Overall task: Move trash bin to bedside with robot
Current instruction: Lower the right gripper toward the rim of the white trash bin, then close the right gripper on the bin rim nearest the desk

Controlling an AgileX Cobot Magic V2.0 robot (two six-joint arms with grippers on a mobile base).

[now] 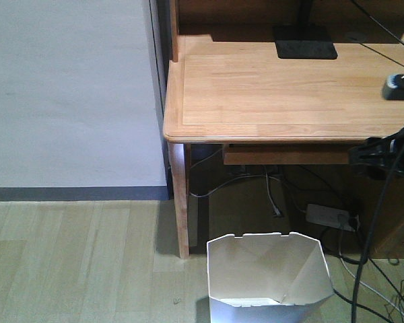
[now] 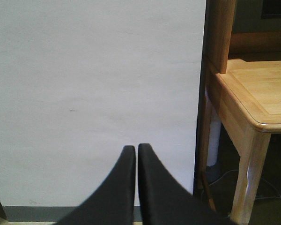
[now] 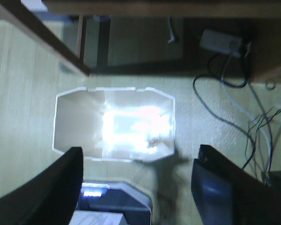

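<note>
The trash bin (image 1: 269,276) stands on the floor (image 1: 74,256) before the wooden surface (image 1: 276,87), a white wall (image 1: 67,87) beside it; left gripper (image 2: 136,154) jaws clenched, right gripper (image 3: 138,154) jaws released

The front view looks from high up, forward and down, at the front left corner of the desk (image 1: 256,87), with the trash bin (image 1: 269,276) at its bottom edge. The left wrist view looks level past the left gripper (image 2: 133,149), fingers pressed together, at the wall (image 2: 93,93), and catches that same desk corner on its right. The right wrist view looks straight down between the spread fingers of the right gripper (image 3: 139,152), well above the bin. It shares the bin and the power strip (image 1: 330,215) with the front view.
</note>
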